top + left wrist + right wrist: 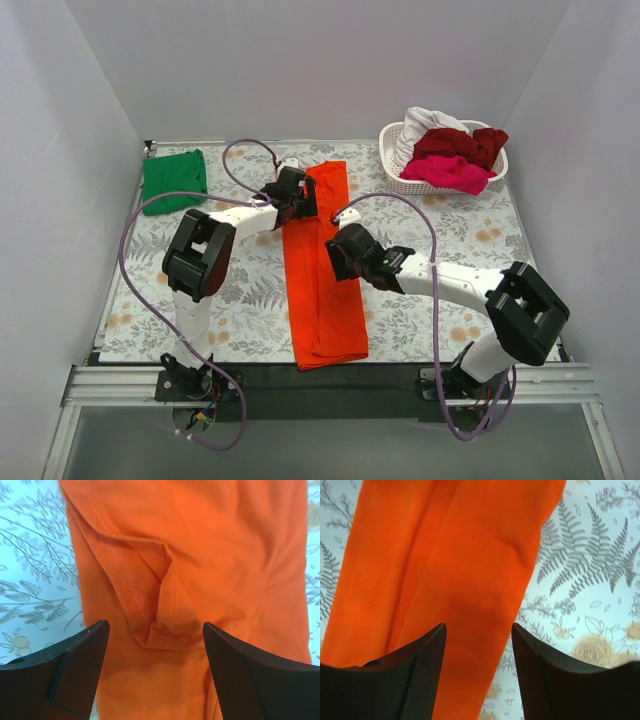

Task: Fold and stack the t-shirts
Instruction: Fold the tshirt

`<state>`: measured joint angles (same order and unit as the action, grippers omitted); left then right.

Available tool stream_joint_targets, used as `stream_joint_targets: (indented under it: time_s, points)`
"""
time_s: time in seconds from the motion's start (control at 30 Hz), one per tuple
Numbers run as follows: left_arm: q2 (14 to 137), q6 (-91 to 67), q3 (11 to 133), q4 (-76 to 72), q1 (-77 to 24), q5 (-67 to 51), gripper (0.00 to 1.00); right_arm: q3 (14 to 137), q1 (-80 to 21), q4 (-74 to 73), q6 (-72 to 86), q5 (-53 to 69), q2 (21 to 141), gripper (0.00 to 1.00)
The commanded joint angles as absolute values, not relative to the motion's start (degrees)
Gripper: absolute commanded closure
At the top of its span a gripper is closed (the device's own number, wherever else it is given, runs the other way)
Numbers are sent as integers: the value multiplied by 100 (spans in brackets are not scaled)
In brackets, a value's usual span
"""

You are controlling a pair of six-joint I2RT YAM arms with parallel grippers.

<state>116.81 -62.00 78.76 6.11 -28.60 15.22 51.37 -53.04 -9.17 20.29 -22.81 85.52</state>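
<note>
The bright orange-red t-shirt (322,270) lies folded into a long strip down the middle of the table. My left gripper (300,196) hovers open over its far end, above a folded sleeve seam (155,625). My right gripper (345,245) hovers open over the strip's right edge (470,580) near its middle. A green t-shirt (174,180) lies folded at the far left. Dark red (462,145), magenta pink (450,173) and white (425,125) t-shirts are piled in the basket.
The white lattice basket (400,182) stands at the far right corner. The table has a floral cloth (250,310). White walls close in the left, back and right sides. Purple cables loop above both arms.
</note>
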Motion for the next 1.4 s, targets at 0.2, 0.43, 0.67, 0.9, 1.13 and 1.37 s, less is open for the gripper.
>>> stream_joint_targets:
  time_s: [0.2, 0.43, 0.67, 0.9, 1.13, 1.37]
  points:
    - [12005, -6381, 8094, 378, -2821, 1222, 30, 5739, -4835, 263, 1538, -1284, 9526, 52]
    - [12646, -6504, 8507, 396, -2681, 1055, 30, 5933, -4527, 422, 1582, -923, 10335, 53]
    - [13113, -6513, 9043, 422, -2619, 914, 30, 6064, -4052, 492, 1617, -633, 10819, 54]
    - [13464, -6469, 9702, 466, -2566, 862, 30, 6363, -3490, 483, 1486, -369, 11118, 54]
    - [14062, -6363, 10520, 563, -2444, 747, 29, 6776, -3305, 440, 1283, -44, 11311, 54]
    - [13870, -6232, 10477, 510, -2435, 633, 27, 6663, -3313, 448, 1301, 413, 11101, 55]
